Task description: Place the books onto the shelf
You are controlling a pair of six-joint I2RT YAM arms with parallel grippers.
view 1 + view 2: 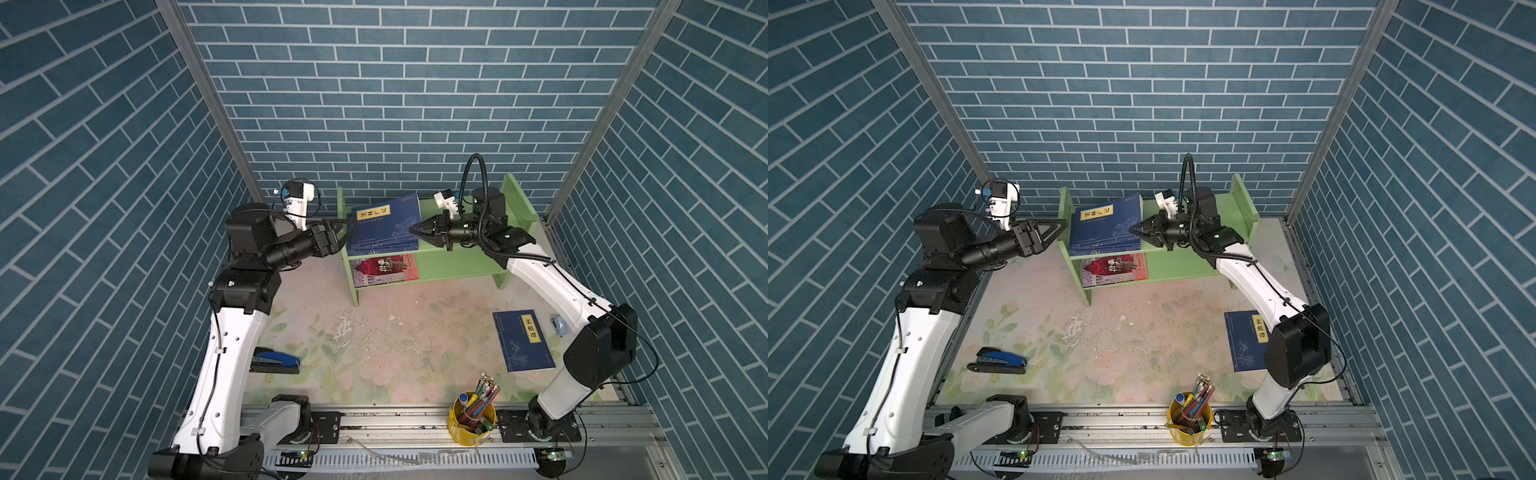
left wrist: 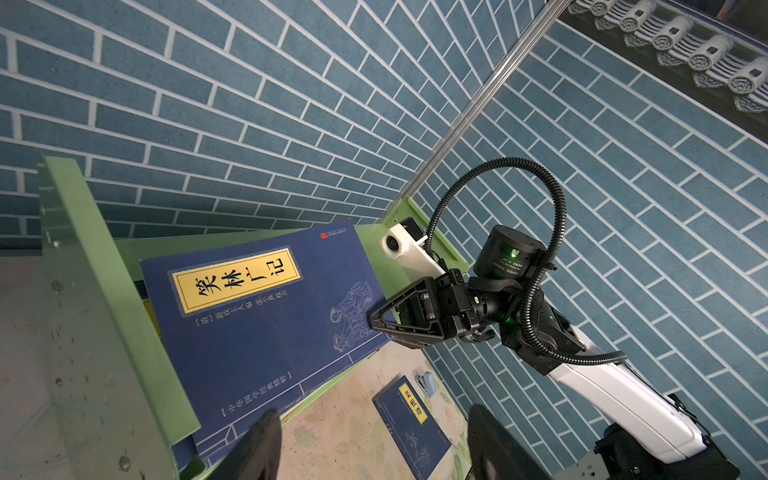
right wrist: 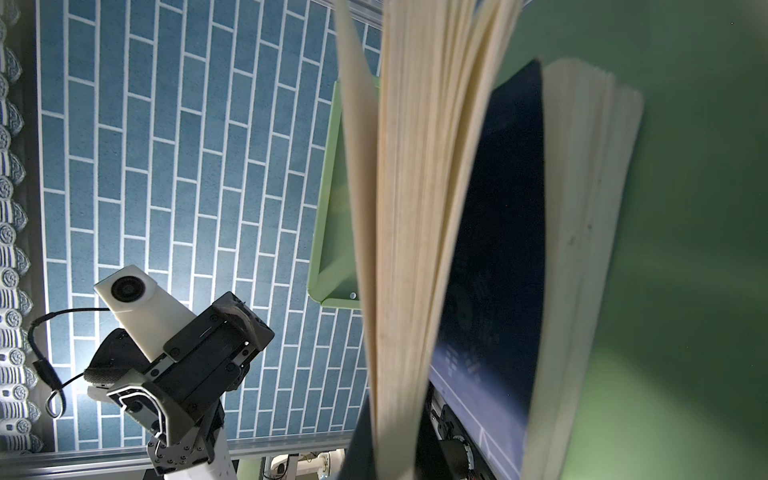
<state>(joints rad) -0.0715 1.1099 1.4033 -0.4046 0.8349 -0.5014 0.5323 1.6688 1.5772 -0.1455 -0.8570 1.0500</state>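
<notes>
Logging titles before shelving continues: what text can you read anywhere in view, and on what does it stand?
"笑林广记": yellow label of the tilted navy book at the upper tier of the shelf.
"中华国学经典精粹": small line low on that cover.
"菜根谭": yellow strip on the flat navy book on the table.
Unreadable: the author line under the first label, the red book on the lower tier, the motor sticker on the right arm.

The light-green shelf (image 1: 517,203) is standing at the back. A navy book (image 1: 384,226) is leaning tilted on its upper tier, a red-and-grey book (image 1: 384,270) is lying on the lower tier, and a second navy book (image 1: 523,340) is lying flat on the surface (image 1: 374,340), well apart.
</notes>
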